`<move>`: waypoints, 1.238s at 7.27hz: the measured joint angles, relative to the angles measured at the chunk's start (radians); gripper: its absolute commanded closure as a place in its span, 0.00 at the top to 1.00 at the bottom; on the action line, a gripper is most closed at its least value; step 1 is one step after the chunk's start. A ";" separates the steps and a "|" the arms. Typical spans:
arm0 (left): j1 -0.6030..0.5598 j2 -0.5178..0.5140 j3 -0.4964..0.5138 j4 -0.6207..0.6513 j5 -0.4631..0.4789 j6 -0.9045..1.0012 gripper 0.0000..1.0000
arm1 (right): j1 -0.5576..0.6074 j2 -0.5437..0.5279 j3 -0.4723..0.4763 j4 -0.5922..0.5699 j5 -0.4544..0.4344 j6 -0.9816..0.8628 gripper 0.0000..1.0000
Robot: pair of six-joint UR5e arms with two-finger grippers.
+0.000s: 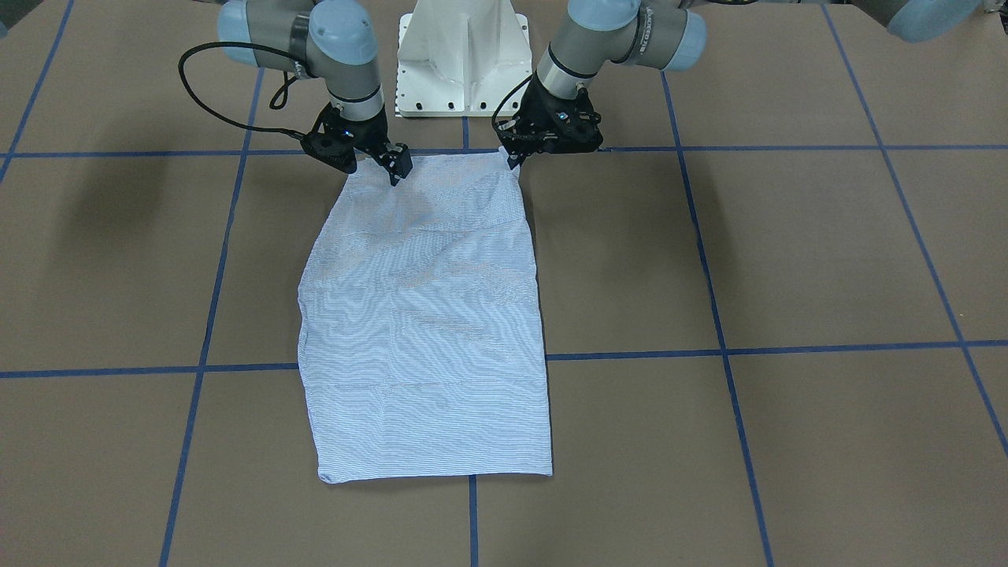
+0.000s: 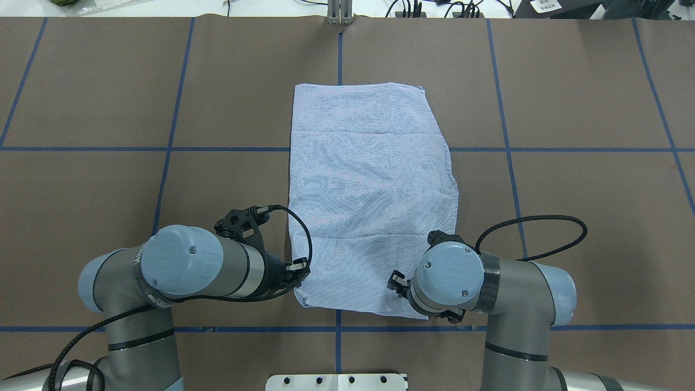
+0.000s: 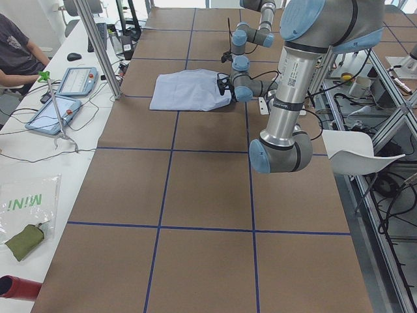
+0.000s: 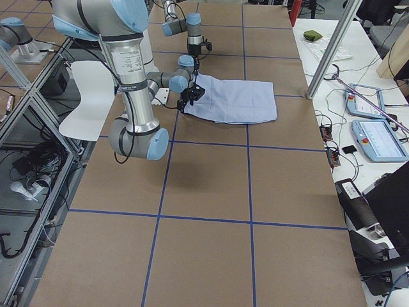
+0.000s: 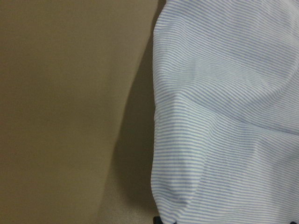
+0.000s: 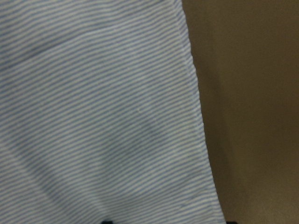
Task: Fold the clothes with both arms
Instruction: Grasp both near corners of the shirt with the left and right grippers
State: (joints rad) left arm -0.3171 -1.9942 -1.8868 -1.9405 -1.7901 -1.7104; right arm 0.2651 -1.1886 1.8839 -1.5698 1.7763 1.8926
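The clothes are one light blue-and-white striped shirt (image 1: 425,315) (image 2: 369,179), lying folded into a long rectangle in the middle of the table. Both arms reach down to its end nearest the robot base. My left gripper (image 1: 514,160) (image 2: 300,270) is shut on one corner of that end. At the other corner my right gripper (image 1: 396,172) (image 2: 395,283) is still open at the cloth. The edge between them looks slightly raised. Striped fabric (image 5: 224,116) (image 6: 93,102) fills both wrist views, beside bare brown table. Collar, buttons and pocket are hidden.
The brown table (image 2: 108,179) carries a grid of blue tape lines. The white pedestal base (image 1: 463,55) stands just behind the grippers. Along the far side runs a bench with tablets (image 3: 71,81), a metal post (image 3: 98,45) and a seated person (image 3: 16,49).
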 measured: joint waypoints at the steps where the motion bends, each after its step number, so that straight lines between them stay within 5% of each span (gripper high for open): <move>1: 0.000 0.000 0.000 0.000 0.000 0.000 0.00 | -0.001 0.001 0.000 0.000 0.000 0.006 0.45; 5: 0.000 0.003 0.004 0.000 0.000 0.002 0.00 | -0.002 0.012 0.001 -0.001 0.000 0.010 0.01; 9: 0.000 0.001 0.008 0.000 0.000 -0.001 0.00 | 0.006 0.018 0.019 -0.002 0.000 0.049 0.00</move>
State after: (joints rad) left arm -0.3176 -1.9936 -1.8790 -1.9405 -1.7901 -1.7113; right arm 0.2707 -1.1706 1.9028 -1.5718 1.7764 1.9413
